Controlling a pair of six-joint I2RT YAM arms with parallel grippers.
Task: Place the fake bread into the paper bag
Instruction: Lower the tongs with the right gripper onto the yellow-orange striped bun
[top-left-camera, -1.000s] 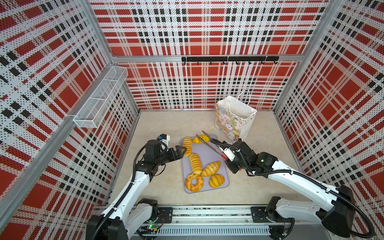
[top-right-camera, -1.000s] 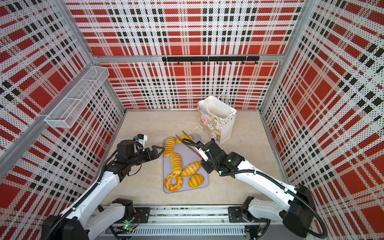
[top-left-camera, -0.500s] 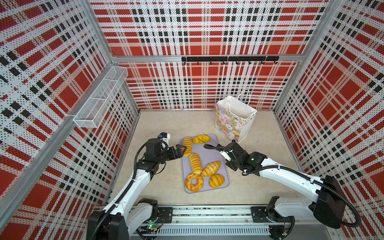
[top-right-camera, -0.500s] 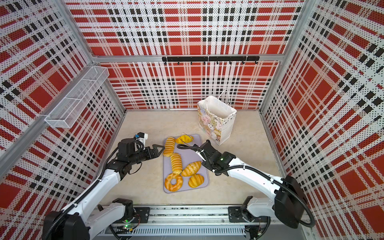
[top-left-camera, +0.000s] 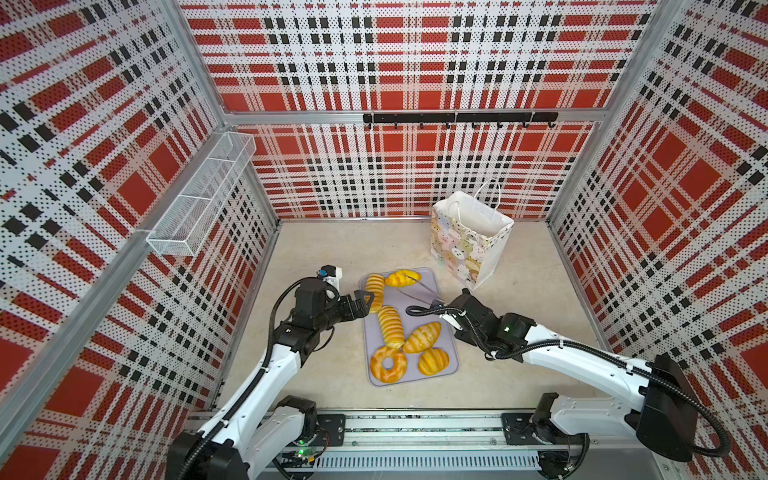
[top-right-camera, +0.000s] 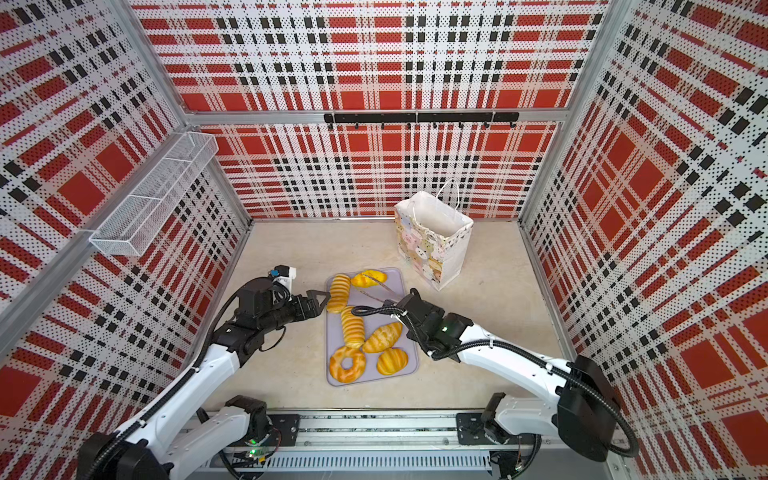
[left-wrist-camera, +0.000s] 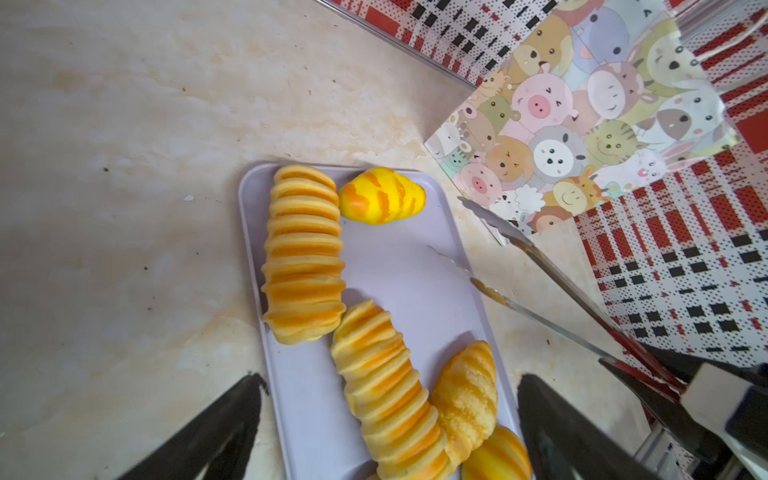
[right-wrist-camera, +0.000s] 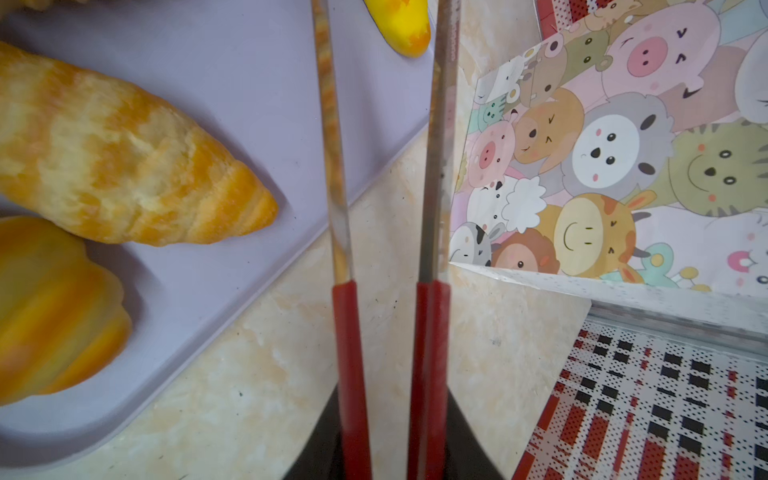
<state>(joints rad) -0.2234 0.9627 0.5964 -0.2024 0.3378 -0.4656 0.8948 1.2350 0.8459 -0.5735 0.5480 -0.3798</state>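
Observation:
Several pieces of fake bread lie on a lavender tray (left-wrist-camera: 390, 266): a ridged long roll (top-left-camera: 375, 291), a small yellow piece (top-left-camera: 402, 277), a second ridged roll (top-left-camera: 390, 326), a ring doughnut (top-left-camera: 388, 364) and others. The paper bag (top-left-camera: 469, 241) stands upright and open beyond the tray's far right corner. My right gripper (top-left-camera: 451, 309) is shut on the red handles of metal tongs (top-left-camera: 417, 291). The tongs' tips are spread and hold nothing, just short of the small yellow piece (left-wrist-camera: 380, 195). My left gripper (top-left-camera: 366, 300) is open at the tray's left edge, beside the ridged long roll.
A white wire basket (top-left-camera: 203, 199) hangs on the left wall, and a black hook rail (top-left-camera: 457, 118) runs along the back wall. Plaid walls close in three sides. The arms' base rail (top-left-camera: 399, 432) runs along the front.
My right arm has dropped lower, and the tongs' tips have drawn back off the small yellow piece. My left gripper has hardly moved.

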